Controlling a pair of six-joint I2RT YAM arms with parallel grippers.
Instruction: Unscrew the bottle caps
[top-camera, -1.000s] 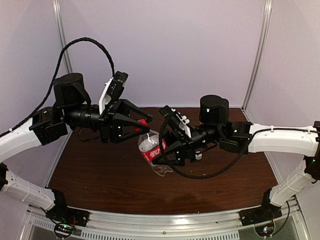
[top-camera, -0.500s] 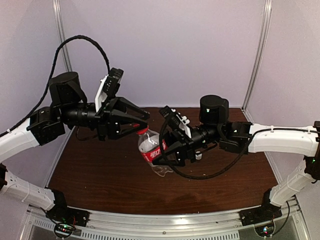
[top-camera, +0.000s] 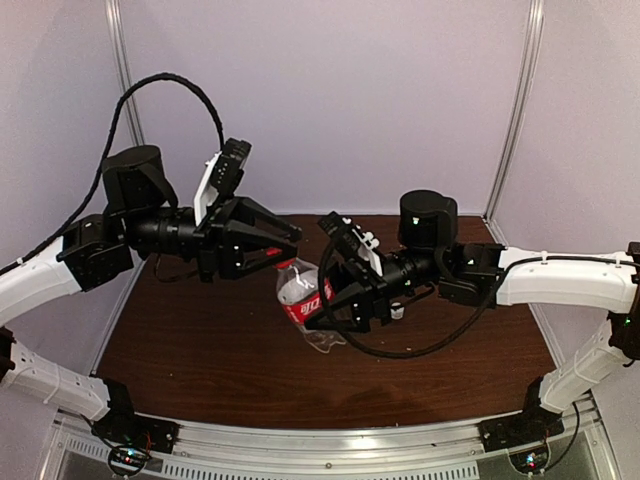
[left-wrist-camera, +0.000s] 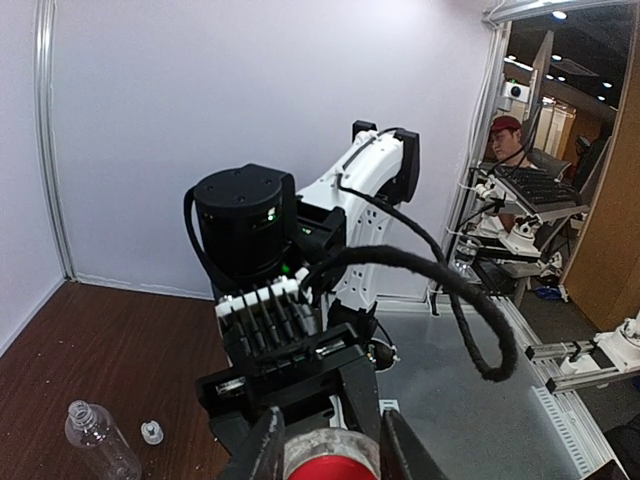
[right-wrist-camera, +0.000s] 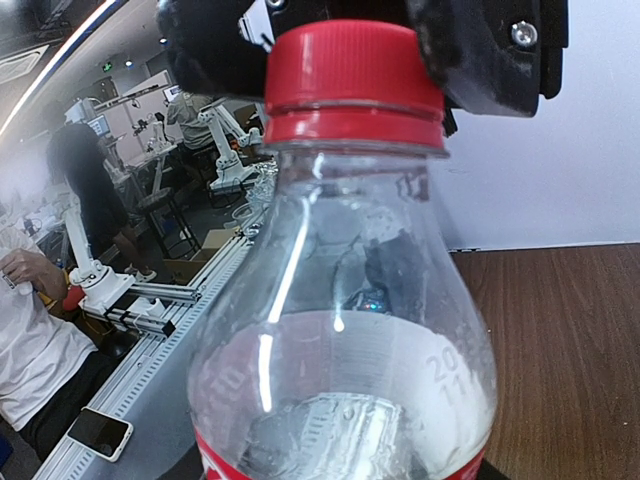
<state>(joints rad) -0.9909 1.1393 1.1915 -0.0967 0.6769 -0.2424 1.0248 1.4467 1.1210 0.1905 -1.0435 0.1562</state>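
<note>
The small clear bottle with a red label (top-camera: 303, 300) is held tilted above the table, and my right gripper (top-camera: 320, 303) is shut around its body. Its red cap (right-wrist-camera: 350, 80) is on the neck. My left gripper (top-camera: 283, 250) comes in from the left, and its two fingers (left-wrist-camera: 264, 450) press against the sides of the red cap (left-wrist-camera: 326, 466). The bottle (right-wrist-camera: 345, 330) fills the right wrist view and hides that gripper's fingers. A second clear bottle (left-wrist-camera: 97, 437) with an open neck rests on the table, with a white cap (left-wrist-camera: 152, 432) beside it.
The dark wooden table (top-camera: 200, 350) has white walls behind and to the sides. An aluminium rail (top-camera: 330, 440) runs along the near edge. A black cable (top-camera: 165, 85) loops above the left arm. The two arms meet over the table's middle.
The left gripper's fingers have closed in on the red cap and its wrist has rolled slightly. The right arm and the bottle have stayed put.
</note>
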